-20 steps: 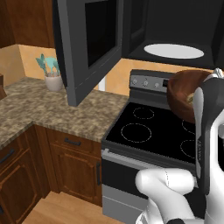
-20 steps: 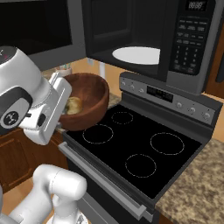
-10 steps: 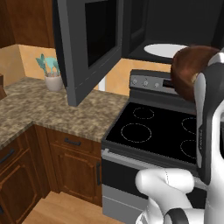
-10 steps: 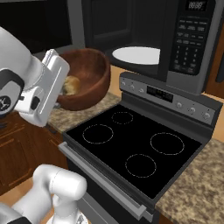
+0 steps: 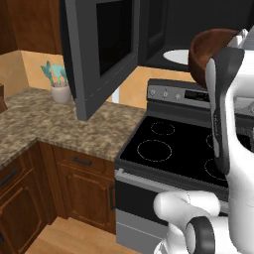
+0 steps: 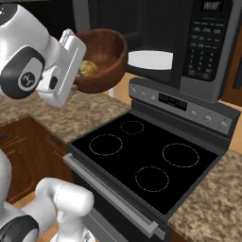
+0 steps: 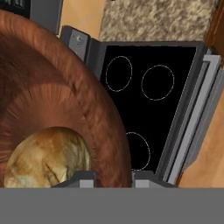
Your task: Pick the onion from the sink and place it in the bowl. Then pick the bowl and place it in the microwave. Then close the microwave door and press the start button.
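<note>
One arm is raised above the stove [image 6: 146, 160], forearm steep, its gripper [image 7: 113, 178] clamped on the rim of the bowl [image 6: 101, 56], which it holds tilted in the air just in front of the microwave [image 6: 189, 42] opening. The onion [image 6: 86, 68] lies inside the bowl. The door [image 5: 101, 49] stands open. The keypad writing is too small to read.

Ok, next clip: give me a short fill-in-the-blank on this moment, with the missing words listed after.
1. The onion lies inside the ____.
2. The gripper holds the bowl by its ____.
3. The microwave door stands ____.
4. Directly below the raised bowl is the black ____, not the counter.

Missing words: bowl; rim; open; stove
</note>
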Controlling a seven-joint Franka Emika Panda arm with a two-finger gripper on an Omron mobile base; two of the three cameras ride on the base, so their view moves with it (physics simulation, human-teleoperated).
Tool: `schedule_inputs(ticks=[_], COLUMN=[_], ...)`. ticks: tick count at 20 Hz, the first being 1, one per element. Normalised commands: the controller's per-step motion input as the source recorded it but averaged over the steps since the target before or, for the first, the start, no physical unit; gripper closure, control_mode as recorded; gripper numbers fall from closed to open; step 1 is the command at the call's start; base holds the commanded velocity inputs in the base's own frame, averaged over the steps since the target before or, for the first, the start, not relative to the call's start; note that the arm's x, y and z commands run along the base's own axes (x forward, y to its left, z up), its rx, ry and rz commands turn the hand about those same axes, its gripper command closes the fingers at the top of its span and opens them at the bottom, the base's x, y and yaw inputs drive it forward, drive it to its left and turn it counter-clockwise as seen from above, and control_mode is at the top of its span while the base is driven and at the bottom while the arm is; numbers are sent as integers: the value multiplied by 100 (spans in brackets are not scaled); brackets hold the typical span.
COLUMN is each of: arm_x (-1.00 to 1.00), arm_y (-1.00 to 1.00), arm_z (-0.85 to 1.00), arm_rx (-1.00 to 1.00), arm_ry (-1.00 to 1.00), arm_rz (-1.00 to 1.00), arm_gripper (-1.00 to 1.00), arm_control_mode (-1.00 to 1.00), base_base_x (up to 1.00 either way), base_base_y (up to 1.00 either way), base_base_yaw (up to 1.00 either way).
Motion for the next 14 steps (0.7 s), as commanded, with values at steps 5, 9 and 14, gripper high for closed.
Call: schedule_inputs(ticks=[5, 9, 14], arm_x=[89, 86, 84], arm_y=[-21, -37, -40], arm_z=[15, 0, 0], arm_rx=[0, 1, 3], arm_ry=[3, 3, 0], arm_rz=[-1, 0, 0], arm_gripper=[100, 100, 100], arm_control_mode=[-100, -100, -100], base_base_x=[0, 0, 0], base_base_y=[0, 0, 0], base_base_yaw=[0, 0, 0])
